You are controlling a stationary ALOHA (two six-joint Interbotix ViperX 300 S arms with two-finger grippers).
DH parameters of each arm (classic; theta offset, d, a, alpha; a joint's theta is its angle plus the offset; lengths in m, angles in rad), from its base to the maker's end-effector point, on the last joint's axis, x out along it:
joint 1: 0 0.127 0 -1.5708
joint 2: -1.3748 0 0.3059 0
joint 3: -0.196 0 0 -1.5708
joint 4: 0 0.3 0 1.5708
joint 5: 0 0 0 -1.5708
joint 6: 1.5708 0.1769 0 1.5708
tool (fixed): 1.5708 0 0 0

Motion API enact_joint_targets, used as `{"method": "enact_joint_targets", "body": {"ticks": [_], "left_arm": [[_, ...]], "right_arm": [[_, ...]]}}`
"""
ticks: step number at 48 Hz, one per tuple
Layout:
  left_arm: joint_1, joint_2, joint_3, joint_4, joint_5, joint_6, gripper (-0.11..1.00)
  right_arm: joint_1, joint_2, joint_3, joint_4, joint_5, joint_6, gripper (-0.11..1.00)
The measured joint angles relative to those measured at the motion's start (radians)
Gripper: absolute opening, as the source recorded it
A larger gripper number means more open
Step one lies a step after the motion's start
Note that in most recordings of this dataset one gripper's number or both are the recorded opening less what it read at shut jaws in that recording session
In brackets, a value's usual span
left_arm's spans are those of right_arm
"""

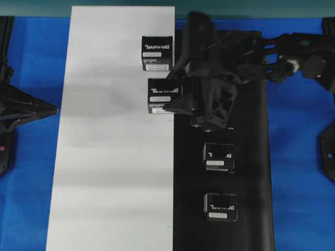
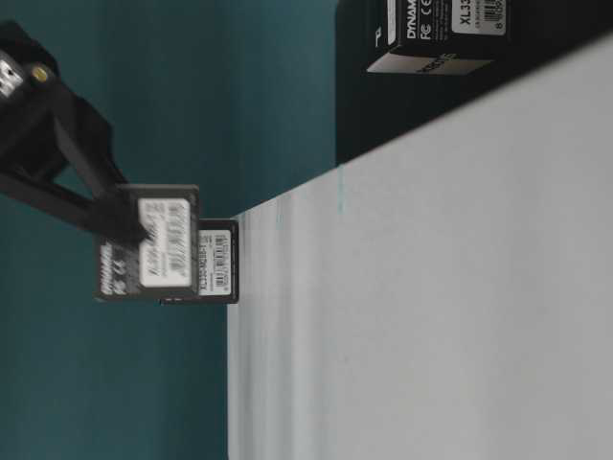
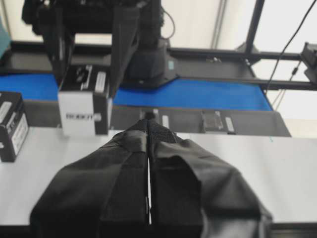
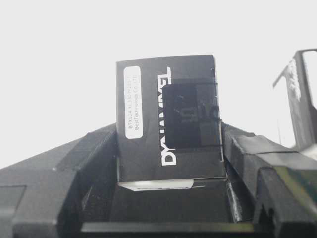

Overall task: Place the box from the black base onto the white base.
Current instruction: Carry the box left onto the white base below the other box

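Hidden or unclear items for you, operator:
- Right gripper point(image 1: 180, 94): fingertips merge with the box point(image 1: 164, 94); contact points indistinct overhead.
- Box underside: gap to the white base point(image 1: 104, 157) unreadable overhead.
- Nearest carton point(image 2: 450, 34): cropped by the table-level frame's top edge.
- Sticker print: too small to read.

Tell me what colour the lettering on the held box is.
White on the black box, clearest in the right wrist view.
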Motion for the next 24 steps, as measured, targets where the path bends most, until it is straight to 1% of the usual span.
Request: {"method": "enact_joint_targets", "body": {"ticks": [24], "left_arm": [[0.000, 0.000, 0.000, 0.000, 0.000, 0.000, -0.05]], "right_arm": [[0.002, 0.032, -0.014, 0.000, -0.017, 0.003, 0.59]]}}
